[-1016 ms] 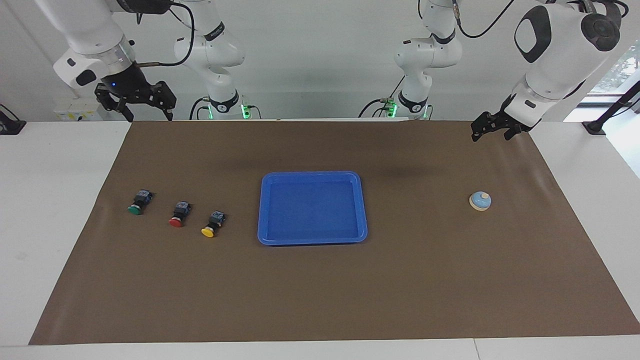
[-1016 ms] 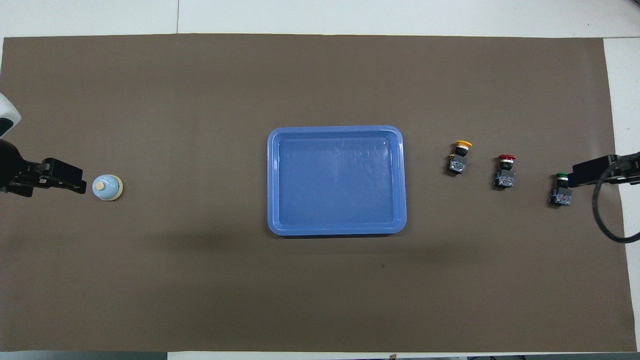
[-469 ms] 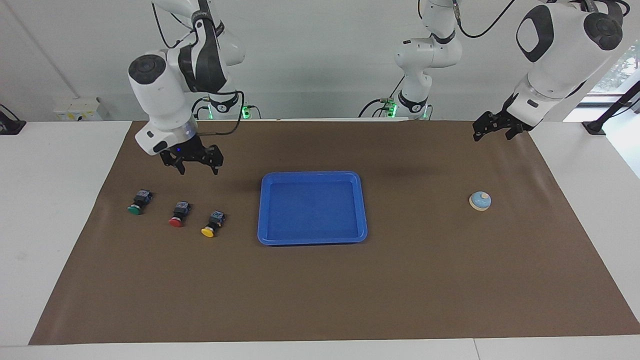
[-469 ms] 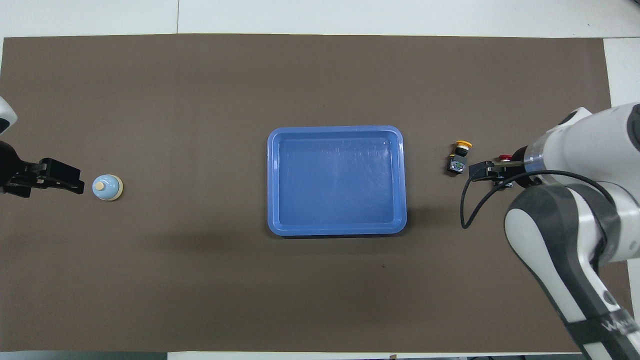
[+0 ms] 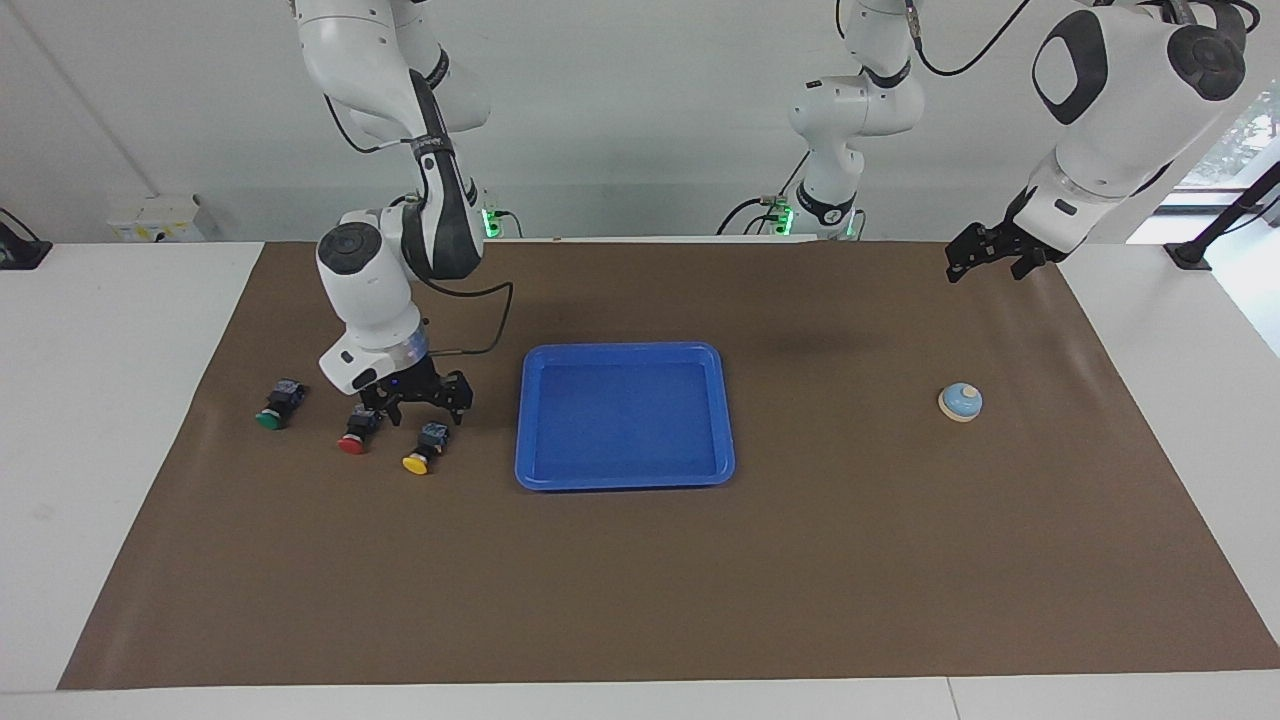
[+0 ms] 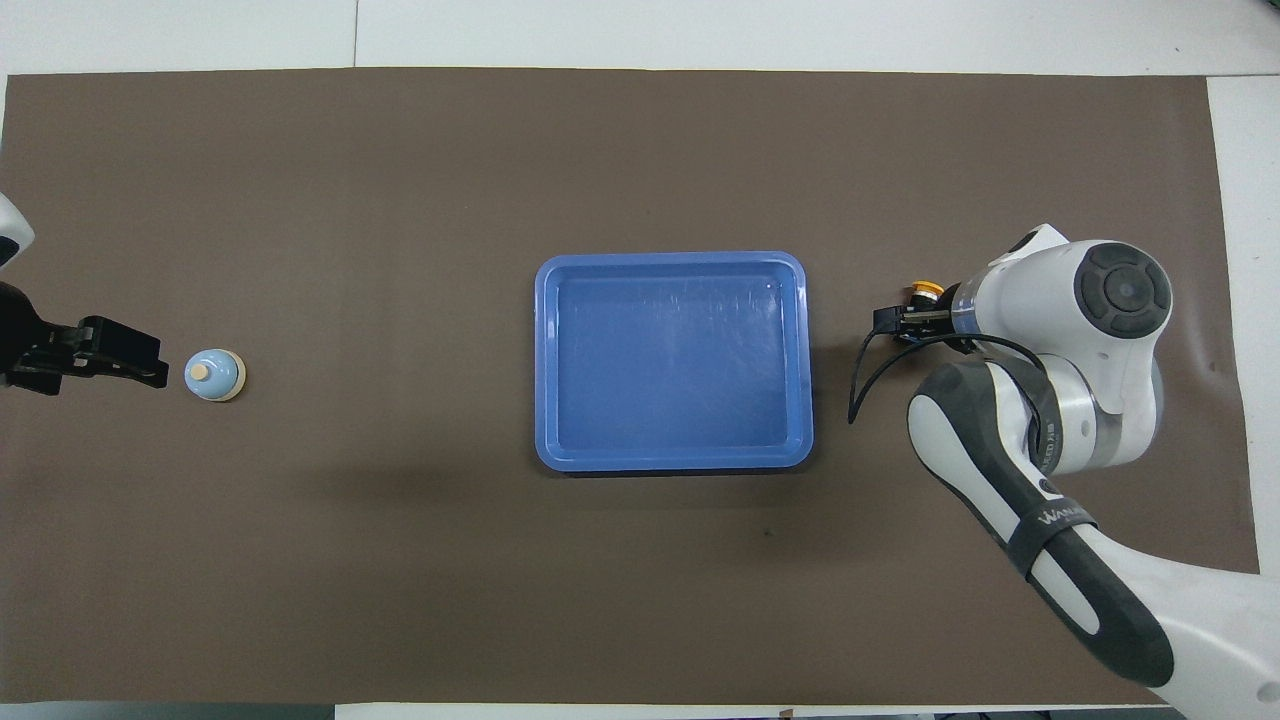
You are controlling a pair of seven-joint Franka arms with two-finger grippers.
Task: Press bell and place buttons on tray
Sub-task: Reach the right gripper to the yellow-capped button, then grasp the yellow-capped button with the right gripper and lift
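Note:
The blue tray [image 5: 624, 348] [image 6: 670, 257] lies mid-table with nothing in it. Three buttons lie in a row toward the right arm's end: green [image 5: 277, 405], red [image 5: 357, 432] and yellow [image 5: 425, 447] [image 6: 926, 291]. My right gripper [image 5: 424, 405] [image 6: 900, 322] hangs open, low over the yellow button's black body; I cannot tell whether it touches. In the overhead view this arm hides the red and green buttons. The bell [image 5: 960, 402] [image 6: 214, 375] sits toward the left arm's end. My left gripper [image 5: 985, 262] [image 6: 130, 352] waits open in the air, apart from the bell.
A brown mat [image 5: 640, 580] covers most of the white table [image 5: 110, 400]. A black cable [image 6: 870, 370] loops from the right wrist beside the tray. Both arm bases [image 5: 830, 215] stand at the table's edge.
The right arm swung in from the table's end and came down over the red and yellow buttons. The left arm, bell, tray and buttons stayed put.

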